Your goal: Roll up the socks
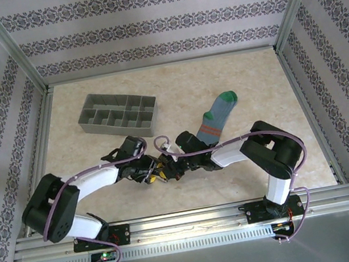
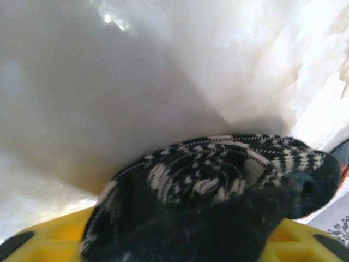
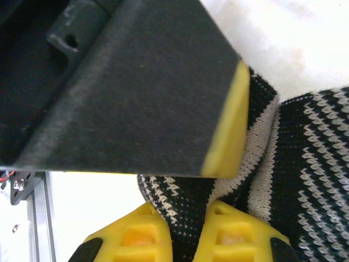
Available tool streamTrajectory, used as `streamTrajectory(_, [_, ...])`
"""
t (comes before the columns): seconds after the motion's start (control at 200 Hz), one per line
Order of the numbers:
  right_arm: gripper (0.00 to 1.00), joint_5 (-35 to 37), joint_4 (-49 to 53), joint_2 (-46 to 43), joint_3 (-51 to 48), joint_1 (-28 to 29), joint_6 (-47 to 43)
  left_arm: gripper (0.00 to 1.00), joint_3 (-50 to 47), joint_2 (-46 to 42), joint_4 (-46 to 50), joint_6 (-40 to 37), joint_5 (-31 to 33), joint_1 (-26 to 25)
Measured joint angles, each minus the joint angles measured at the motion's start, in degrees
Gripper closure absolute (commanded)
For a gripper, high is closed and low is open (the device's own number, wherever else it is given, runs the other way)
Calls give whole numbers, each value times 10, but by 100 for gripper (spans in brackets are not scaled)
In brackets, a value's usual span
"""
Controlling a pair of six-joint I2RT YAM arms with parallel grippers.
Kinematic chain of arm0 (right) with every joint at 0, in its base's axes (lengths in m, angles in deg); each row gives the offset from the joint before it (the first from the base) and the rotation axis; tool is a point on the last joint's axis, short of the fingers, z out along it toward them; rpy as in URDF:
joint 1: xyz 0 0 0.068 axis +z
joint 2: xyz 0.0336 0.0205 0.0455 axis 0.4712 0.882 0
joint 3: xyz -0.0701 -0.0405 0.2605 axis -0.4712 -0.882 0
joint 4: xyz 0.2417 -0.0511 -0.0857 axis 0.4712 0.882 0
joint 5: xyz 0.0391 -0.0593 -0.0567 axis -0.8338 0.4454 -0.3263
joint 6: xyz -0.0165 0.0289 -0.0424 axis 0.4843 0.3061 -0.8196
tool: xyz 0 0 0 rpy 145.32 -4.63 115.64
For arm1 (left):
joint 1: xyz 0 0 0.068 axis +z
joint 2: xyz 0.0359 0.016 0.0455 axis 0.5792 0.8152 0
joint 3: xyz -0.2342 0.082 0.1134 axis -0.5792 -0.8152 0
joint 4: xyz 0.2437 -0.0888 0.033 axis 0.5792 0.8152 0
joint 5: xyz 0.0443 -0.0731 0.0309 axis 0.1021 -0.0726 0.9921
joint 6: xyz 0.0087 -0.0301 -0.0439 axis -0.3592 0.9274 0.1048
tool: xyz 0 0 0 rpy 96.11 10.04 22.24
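Observation:
The black-and-white striped sock [image 2: 218, 169] is bunched up between both grippers at the near middle of the table. My left gripper [image 2: 180, 245] is closing on this bundle, its yellow fingers [image 2: 49, 237] showing on either side. My right gripper [image 3: 188, 218] pinches a fold of the striped sock [image 3: 305, 164] between its yellow fingertips [image 3: 136, 234]. The left gripper's dark finger [image 3: 136, 82] crosses just above. In the top view the two grippers, left [image 1: 151, 174] and right [image 1: 168, 169], meet tip to tip. The blue-grey sock [image 1: 215, 118] lies flat behind the right wrist, green toe pointing away.
The grey compartment tray [image 1: 114, 128] stands at the back left of the pale table. Metal frame rails [image 1: 188, 218] run along the near edge, and patterned walls close in the sides and back.

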Motion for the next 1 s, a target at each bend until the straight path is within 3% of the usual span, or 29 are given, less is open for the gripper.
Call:
streamTrajectory(0.045, [100,-5,-4,1,-3,-3,8,90,7,9,5,-7,-3,0])
streamTrajectory(0.085, [100,-7,-6,0,-6,-5,11,100,12,11,8,-12,-4,0])
streamTrajectory(0.19, [99,-7,0,-5,-5,-8,6,100,17,4,24,-18,-1,0])
streamTrajectory(0.5, [56,19,170,-9,93,59,-205,100,-50,-121,118,49,30,-18])
streamTrajectory(0.669, [46,166,183,-163,3,106,-266,100,13,-59,187,59,25,-27])
streamTrajectory(0.754, [44,265,180,-212,-12,164,-276,100,58,-12,218,51,18,-31])
streamTrajectory(0.894, [43,403,174,-194,-9,264,-287,100,107,34,262,33,11,-33])
streamTrajectory(0.999, [43,487,183,-144,13,294,-302,100,121,47,278,22,11,-33])
